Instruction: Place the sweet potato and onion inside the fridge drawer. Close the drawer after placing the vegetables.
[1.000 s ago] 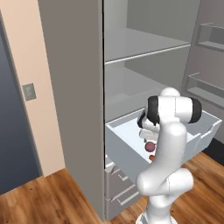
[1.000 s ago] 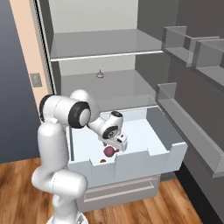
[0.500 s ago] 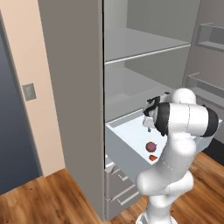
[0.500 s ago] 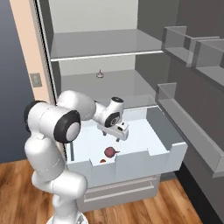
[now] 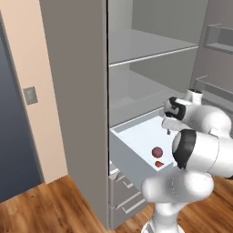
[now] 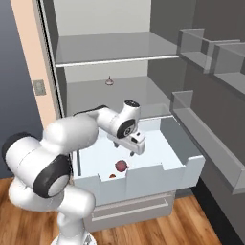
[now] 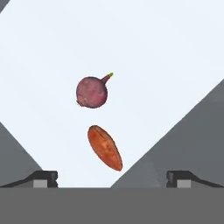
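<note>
Gripper [image 7: 112, 178] jaws wide apart, holding nothing, above fridge drawer [image 6: 184, 167]. Onion [image 7: 92, 92] on floor; sweet potato [image 7: 104, 147] just beside, at 6 o'clock.

The fridge drawer [image 6: 184, 167] stands pulled out below the fridge shelves, its pale walls tall and its white floor bare apart from two vegetables. The onion [image 7: 92, 92] rests on that floor, and the sweet potato [image 7: 104, 147] lies just beside it, nearer the front wall, the two apart.
</note>
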Tool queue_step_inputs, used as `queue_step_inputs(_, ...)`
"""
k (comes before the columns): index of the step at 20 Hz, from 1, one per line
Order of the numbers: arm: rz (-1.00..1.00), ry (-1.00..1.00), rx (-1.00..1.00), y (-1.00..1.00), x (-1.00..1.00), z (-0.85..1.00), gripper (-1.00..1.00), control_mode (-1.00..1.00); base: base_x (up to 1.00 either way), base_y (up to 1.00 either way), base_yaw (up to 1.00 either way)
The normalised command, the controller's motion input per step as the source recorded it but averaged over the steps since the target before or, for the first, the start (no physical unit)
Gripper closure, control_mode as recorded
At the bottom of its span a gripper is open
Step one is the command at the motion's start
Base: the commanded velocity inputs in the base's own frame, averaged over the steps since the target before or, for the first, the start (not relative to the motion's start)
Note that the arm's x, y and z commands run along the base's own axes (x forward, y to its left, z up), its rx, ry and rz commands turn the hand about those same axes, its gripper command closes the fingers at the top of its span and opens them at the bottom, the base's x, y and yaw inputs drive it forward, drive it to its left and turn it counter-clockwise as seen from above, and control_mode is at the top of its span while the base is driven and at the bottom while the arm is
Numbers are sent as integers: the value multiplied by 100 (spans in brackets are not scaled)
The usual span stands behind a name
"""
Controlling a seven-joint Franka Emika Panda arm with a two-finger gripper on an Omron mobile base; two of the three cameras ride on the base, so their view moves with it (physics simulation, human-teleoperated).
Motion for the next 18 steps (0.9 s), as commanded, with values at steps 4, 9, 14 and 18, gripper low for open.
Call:
queue_step_inputs(4, -13, -3, 1, -54, -100, -4, -100, -100, 0, 0, 0)
queue_step_inputs(9, -10, -1, 2, -54, -85, -4, -100, -100, 0, 0, 0)
queue_step_inputs(14, -4, 0, 3, -56, -35, -30, -100, -100, 0, 0, 0)
queue_step_inputs(18, -3, 0, 7, -47, -22, -45, -100, -100, 0, 0, 0)
